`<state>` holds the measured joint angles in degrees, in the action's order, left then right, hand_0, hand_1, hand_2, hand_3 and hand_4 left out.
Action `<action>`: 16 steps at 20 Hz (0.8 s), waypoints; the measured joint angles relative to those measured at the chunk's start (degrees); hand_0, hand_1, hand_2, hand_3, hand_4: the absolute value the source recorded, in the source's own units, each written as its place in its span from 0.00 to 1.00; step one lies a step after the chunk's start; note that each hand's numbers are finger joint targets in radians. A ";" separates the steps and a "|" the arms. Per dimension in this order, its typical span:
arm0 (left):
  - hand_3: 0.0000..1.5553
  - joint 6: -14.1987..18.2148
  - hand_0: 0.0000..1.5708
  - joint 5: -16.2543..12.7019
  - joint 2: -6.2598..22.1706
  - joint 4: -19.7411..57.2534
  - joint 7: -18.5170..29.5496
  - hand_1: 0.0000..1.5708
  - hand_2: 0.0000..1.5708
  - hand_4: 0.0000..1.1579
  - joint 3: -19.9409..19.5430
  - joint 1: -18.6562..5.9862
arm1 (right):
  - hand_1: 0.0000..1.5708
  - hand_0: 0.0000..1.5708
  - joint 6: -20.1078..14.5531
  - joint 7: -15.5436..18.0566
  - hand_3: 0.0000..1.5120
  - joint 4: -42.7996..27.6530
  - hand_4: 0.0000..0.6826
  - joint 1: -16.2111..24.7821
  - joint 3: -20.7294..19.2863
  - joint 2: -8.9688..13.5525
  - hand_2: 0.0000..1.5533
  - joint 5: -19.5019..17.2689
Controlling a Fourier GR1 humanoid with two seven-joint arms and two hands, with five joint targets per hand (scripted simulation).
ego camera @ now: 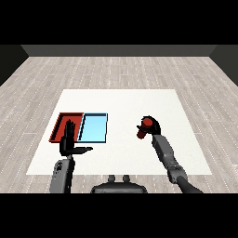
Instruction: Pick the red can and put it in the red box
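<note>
Two forearms are coming in from the near edge of the white table [121, 100], and only one is carrying anything. Nearest on the left side, the left hand [69, 142] is standing upright with straight fingers and the thumb sticking out sideways, holding nothing; its fingertips are overlapping the inside of the red tray [60, 122], toward its far side, as seen from the head.

Further in and well to the right, the right hand [149, 126] is curling round the red can [144, 126], a short cylinder with a smooth, glossy-looking red shell. The can's long axis is tilting, its top leaning away and slightly rightward rather than standing plumb, and I cannot tell whether its base is touching the table or hanging just above it.

Everything is turning on one relation: the red tray is lying to the can's left, well apart, with the light blue tray [94, 128] sitting between them and touching the red one side by side. So the carry, by my reading, needs to be travelling leftward across the light blue tray before any lowering. The left hand is nearer the goal, yet the right one is holding the can.

Both trays are shallow rectangles with thin raised rims and flat floors. Beyond the matte table, pale grey planked flooring is stretching toward a dark back wall.
</note>
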<state>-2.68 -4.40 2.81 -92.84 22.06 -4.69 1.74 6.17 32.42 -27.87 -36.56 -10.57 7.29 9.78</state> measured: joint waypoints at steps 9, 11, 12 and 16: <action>0.00 -0.17 0.00 0.53 0.15 1.91 0.79 0.00 0.00 0.00 0.06 -1.10 | 0.93 0.93 -2.35 -0.29 0.93 -5.01 0.97 1.75 2.10 0.15 0.93 -2.27; 0.00 -0.17 0.00 0.79 -0.29 2.06 0.48 0.00 0.00 0.00 0.85 -1.34 | 0.92 0.92 -3.24 -0.81 0.93 -8.52 0.96 3.45 2.73 -0.73 0.93 -2.27; 0.00 -0.08 0.00 0.95 -0.58 2.40 0.29 0.00 0.00 0.00 1.26 -1.79 | 0.92 0.92 -3.38 -0.25 0.93 -8.80 0.96 3.53 2.67 -0.92 0.93 -2.25; 0.00 1.10 0.00 3.05 -1.35 0.90 -0.77 0.00 0.00 0.00 3.30 -0.66 | 0.92 0.92 -4.40 -2.38 0.93 -16.72 0.95 5.86 3.99 -1.77 0.93 -2.11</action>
<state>-1.58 -1.34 1.46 -91.94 21.29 -1.39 1.08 1.77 30.04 -44.59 -30.70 -6.58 5.52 7.68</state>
